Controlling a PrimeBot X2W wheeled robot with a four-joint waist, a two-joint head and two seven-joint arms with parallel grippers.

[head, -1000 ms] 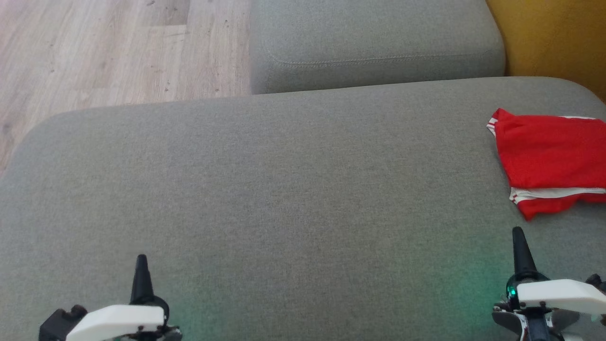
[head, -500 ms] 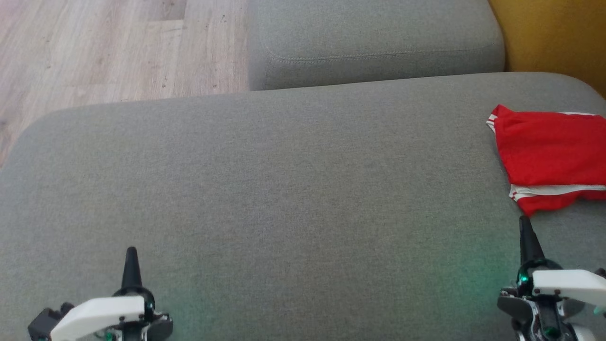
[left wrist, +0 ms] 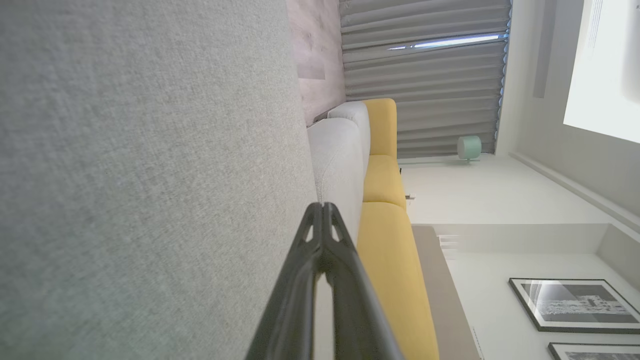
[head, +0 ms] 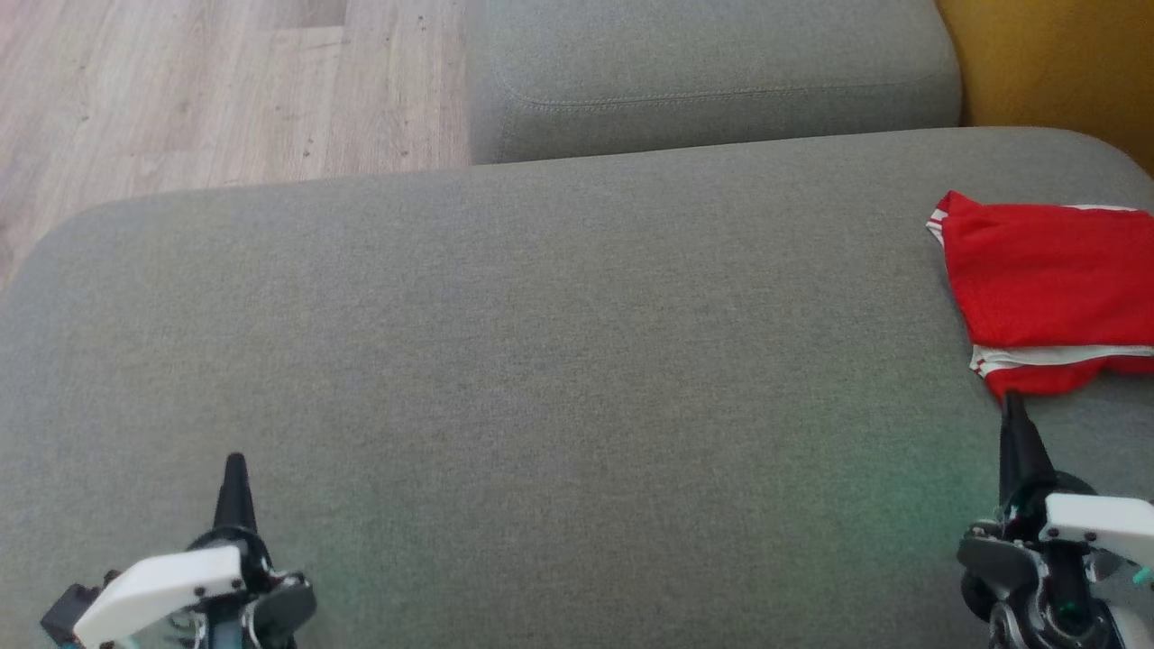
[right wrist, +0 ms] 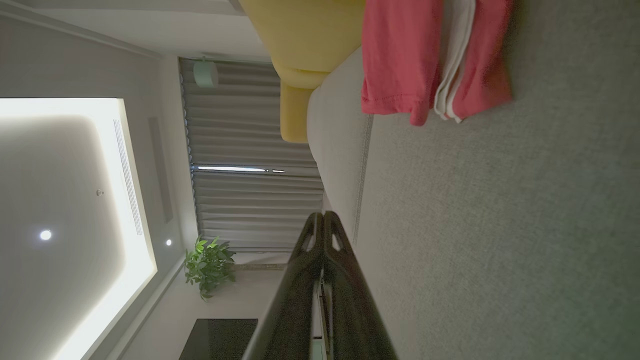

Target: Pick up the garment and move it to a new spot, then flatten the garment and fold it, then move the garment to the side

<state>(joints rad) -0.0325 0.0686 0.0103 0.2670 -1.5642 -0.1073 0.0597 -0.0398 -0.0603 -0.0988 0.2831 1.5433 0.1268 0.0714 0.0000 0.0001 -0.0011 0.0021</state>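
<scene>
Head view, left to right: wood floor (head: pixel 180 90) at far left, beyond the rounded edge of the big grey cushion (head: pixel 541 361).

left gripper (head: pixel 234 467) sits near-left over the cushion. Its fingers are pressed together into one dark point aimed away from the robot, with nothing between them.

Middle of the cushion is bare fabric with a faint green glow near each wrist. A second far cushion (head: pixel 712 81) butts against its far edge at centre.

garment (head: pixel 1046 270) is red with white stripe trim. It lies folded and flat on the grey cushion at the right side, partly cut off by the frame's right edge. A white band shows along its near hem, with a red flap sticking out below that.

right gripper (head: pixel 1014 410) is near-right, fingers likewise closed tip to tip and holding nothing. Its tip lines up with the garment's near hem from this angle. yellow sofa (head: pixel 1055 63) is in the far right corner.

Left wrist view is rolled sideways. Closed fingers rise from the bottom with the tips meeting, and grey fabric runs alongside. Beyond are the yellow seat, grey curtains (left wrist: pixel 425 75), a pale green lamp (left wrist: pixel 469 147) and framed pictures (left wrist: pixel 570 305) on a white wall.

Right wrist view is also rolled. The tips are shut and a stretch of bare cushion separates them from the garment ahead, so there is no contact. A plant (right wrist: pixel 207 265) and a lit ceiling panel (right wrist: pixel 75 200) show on the other side.
</scene>
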